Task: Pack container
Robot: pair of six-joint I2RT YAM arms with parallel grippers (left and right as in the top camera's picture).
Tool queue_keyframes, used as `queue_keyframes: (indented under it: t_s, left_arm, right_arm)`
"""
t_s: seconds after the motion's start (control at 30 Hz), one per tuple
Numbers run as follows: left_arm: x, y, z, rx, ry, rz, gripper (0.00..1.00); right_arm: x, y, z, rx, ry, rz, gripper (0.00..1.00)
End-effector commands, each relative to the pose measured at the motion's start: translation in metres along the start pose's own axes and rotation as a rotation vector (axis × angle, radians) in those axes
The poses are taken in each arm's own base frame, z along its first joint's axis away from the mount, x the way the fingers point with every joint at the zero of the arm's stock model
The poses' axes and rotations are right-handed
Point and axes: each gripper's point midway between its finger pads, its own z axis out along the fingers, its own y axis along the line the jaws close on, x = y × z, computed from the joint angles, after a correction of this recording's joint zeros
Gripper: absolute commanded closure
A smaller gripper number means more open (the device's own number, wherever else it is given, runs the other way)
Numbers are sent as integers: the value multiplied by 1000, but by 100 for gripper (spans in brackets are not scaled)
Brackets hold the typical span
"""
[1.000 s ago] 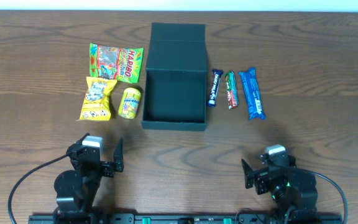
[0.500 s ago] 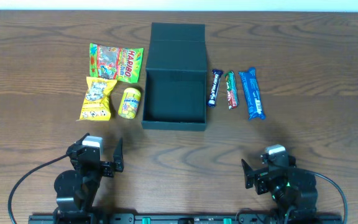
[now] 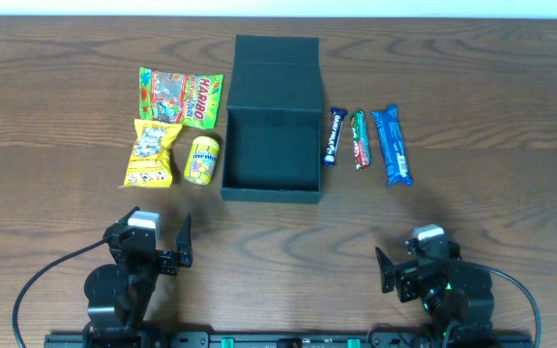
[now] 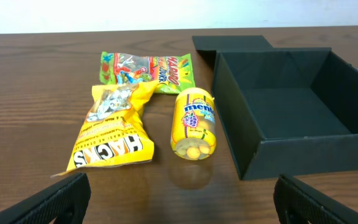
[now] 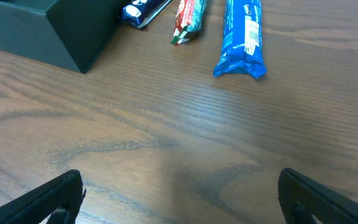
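I am seeing bright, even light falling from above. The table (image 5: 185, 155) is shining a little. The container (image 4: 291, 106) is looking dark inside and is throwing only soft, small shadows. Most things are looking sharp.

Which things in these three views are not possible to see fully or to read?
- Right wrist view: the top edge cuts off the dark blue bar and the red-green bar; of the container only one corner shows.
- Left wrist view: the right edge cuts off the container's right wall.
- Overhead view: the print on both bars is too small to read.
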Motion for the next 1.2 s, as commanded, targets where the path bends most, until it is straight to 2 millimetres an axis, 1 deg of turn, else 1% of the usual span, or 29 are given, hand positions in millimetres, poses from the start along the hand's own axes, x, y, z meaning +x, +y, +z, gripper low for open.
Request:
queue_keyframes:
  t_s: [0.0, 0.17, 0.2, 0.23, 0.3, 0.33, 0.37, 0.5, 0.57, 0.67, 0.73, 0.8, 0.83, 0.87, 0.93, 1.0, 1.07, 1.17]
  left_arm:
    - [9, 1, 3, -6, 18, 2, 5]
    - [8, 1, 3, -2, 14, 1, 5]
    - [8, -6, 3, 39, 14, -26, 5]
    - [8, -15, 2, 90, 16, -67, 5]
    - [7, -47, -4, 277, 42, -236, 5]
    - [7, -64, -10, 378, 74, -355, 5]
    - [4, -71, -13, 422, 86, -417, 5]
    - [-5, -69, -12, 418, 86, -597, 5]
    - [-20, -71, -14, 445, 27, -572, 5]
    - [-57, -72, -21, 493, -125, -521, 5]
    - [-81, -69, -26, 495, -216, -501, 5]
    - [-99, -64, -28, 474, -264, -492, 5]
    - [-105, -62, -28, 458, -270, -483, 5]
    - [-114, -59, -24, 430, -263, -427, 5]
    - [-125, -57, -14, 401, -227, -337, 5]
    - [-137, -53, 3, 377, -171, -272, 5]
    - [-148, -48, 29, 352, -75, -190, 5]
    - [-158, -33, 67, 295, 47, -140, 5]
  right_arm:
    - [1, 1, 1, -1, -2, -12, 1]
    - [1, 1, 1, -1, -2, -12, 1]
    - [1, 1, 1, -1, -2, -12, 1]
    - [1, 1, 1, -1, -2, -12, 1]
    - [1, 1, 1, -1, -2, -12, 1]
    - [1, 1, 1, -1, -2, -12, 1]
    - [1, 1, 1, -1, -2, -12, 1]
    - [1, 1, 1, -1, -2, -12, 1]
    - [1, 1, 1, -1, -2, -12, 1]
    - [1, 1, 1, -1, -2, -12, 1]
    - [1, 1, 1, -1, -2, -12, 1]
    - [1, 1, 1, -1, -2, -12, 1]
    - [1, 1, 1, -1, -2, -12, 1]
    - [1, 1, 1, -2, -2, -12, 1]
    - [1, 1, 1, -1, -2, -12, 1]
    - [1, 1, 1, -1, -2, -12, 1]
    - [1, 1, 1, -1, -2, -12, 1]
    - [1, 1, 1, -1, -2, -12, 1]
